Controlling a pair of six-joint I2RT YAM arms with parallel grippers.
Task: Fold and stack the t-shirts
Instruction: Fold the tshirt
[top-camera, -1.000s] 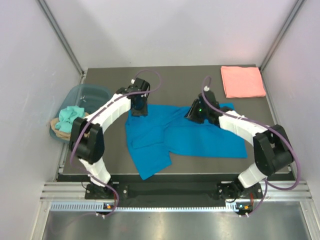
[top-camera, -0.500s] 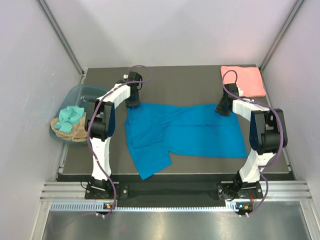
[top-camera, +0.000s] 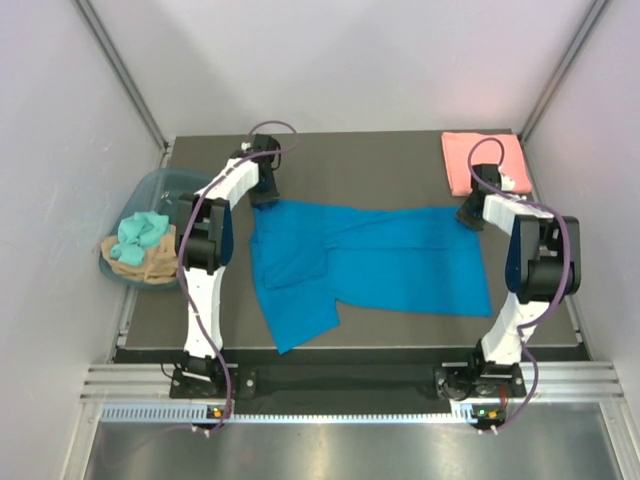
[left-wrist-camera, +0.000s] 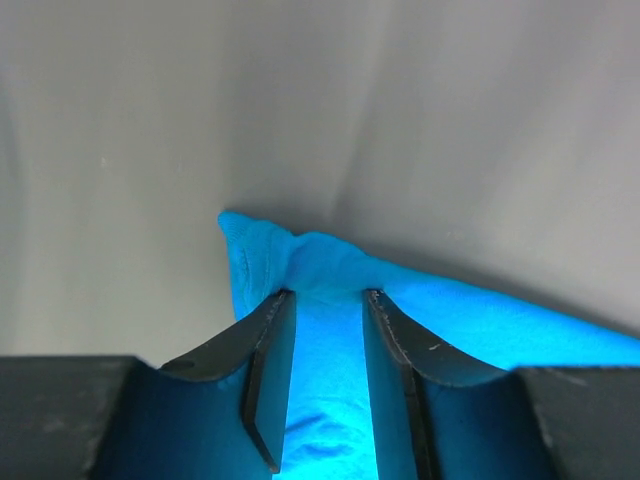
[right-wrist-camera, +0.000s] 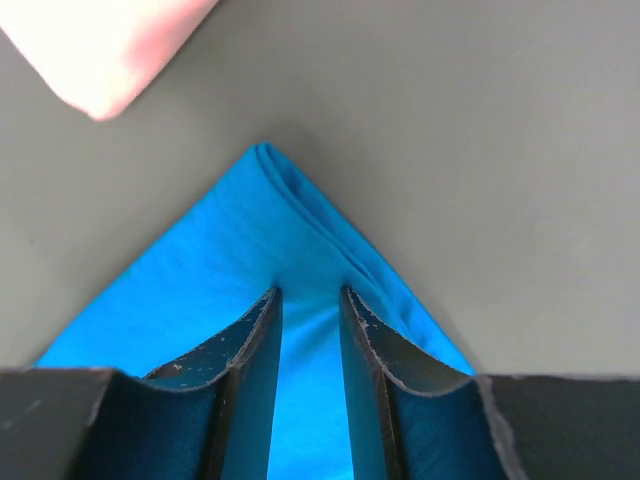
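The blue t-shirt (top-camera: 380, 260) lies spread across the middle of the table (top-camera: 370, 170). Its far edge is drawn out in a line between the two grippers, and a rumpled flap on its left side reaches toward the table's near edge.

At the shirt's far left corner, the left gripper (top-camera: 262, 190) has its jaws part open, with cloth between them. In the left wrist view the fabric (left-wrist-camera: 290, 255) bunches into a small peak just past the left gripper (left-wrist-camera: 327, 300) and fills the narrow slot between the fingers (left-wrist-camera: 268, 350).

At the far right corner, the right gripper (top-camera: 470, 215) is part open over the shirt in the same way. In the right wrist view the corner (right-wrist-camera: 290, 215) comes to a folded point ahead of the right gripper (right-wrist-camera: 310, 300), with cloth running between the jaws. The cloth there looks doubled over, though the layers are hard to count.

The pink t-shirt (top-camera: 485, 163) sits folded flat at the table's far right corner, just beyond the right gripper and apart from the blue one. One of its corners shows at the top left of the right wrist view (right-wrist-camera: 110, 50).

Off the table's left edge stands a tub (top-camera: 175, 180) holding a teal cloth (top-camera: 140, 232) and a tan cloth (top-camera: 140, 264).
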